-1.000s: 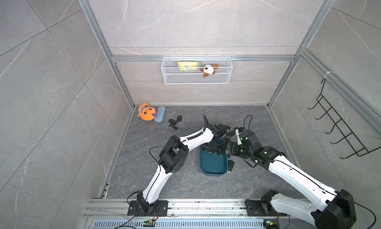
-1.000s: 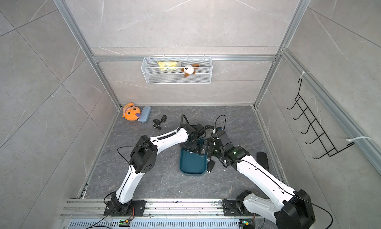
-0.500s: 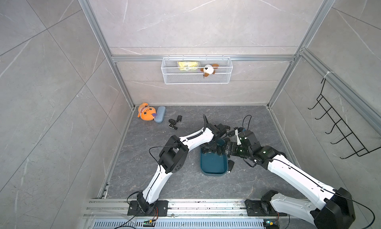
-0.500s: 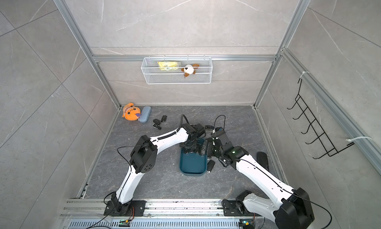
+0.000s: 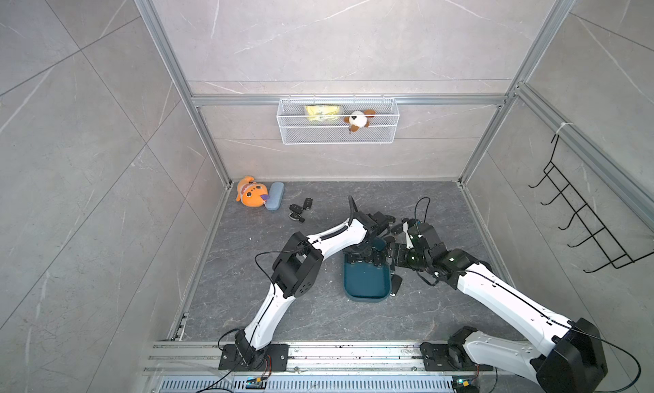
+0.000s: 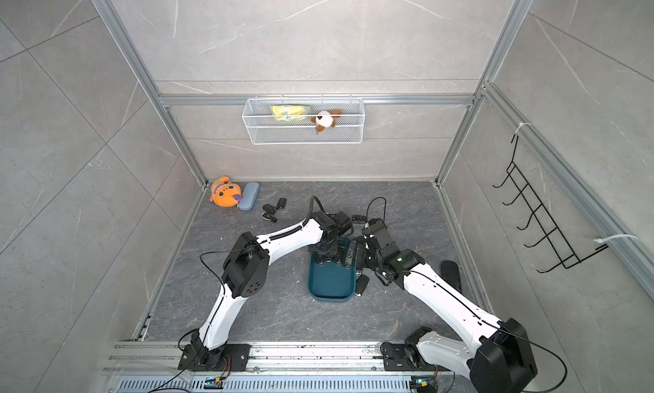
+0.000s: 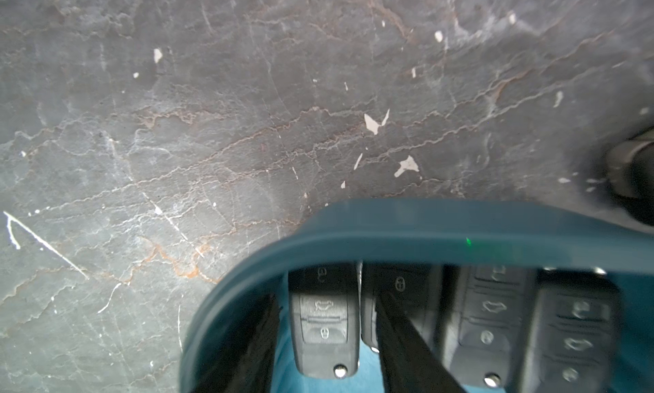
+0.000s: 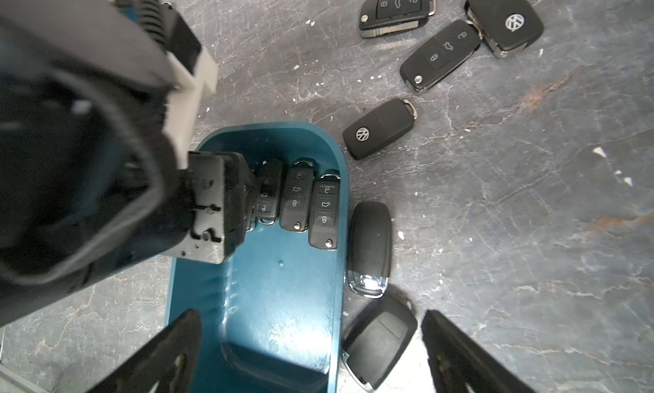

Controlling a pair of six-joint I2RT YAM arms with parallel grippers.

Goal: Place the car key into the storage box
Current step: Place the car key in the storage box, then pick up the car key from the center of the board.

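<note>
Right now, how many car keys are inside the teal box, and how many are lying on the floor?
Car keys in the storage box: 4
Car keys on the floor beside it: 6
Car keys on the floor by the pale blue case: 3
Total: 13

Left arm [image 5: 332, 239] comes in from the left of the storage box [image 5: 366, 285], elbow bent up, wrist tipped down so the left gripper [image 7: 327, 297] pokes into the box's far end, jaws just a little apart. Right arm [image 5: 495, 292] stretches in low from the box's right side, and the right gripper [image 8: 310, 315] hangs above the box's right rim, jaws spread wide
</note>
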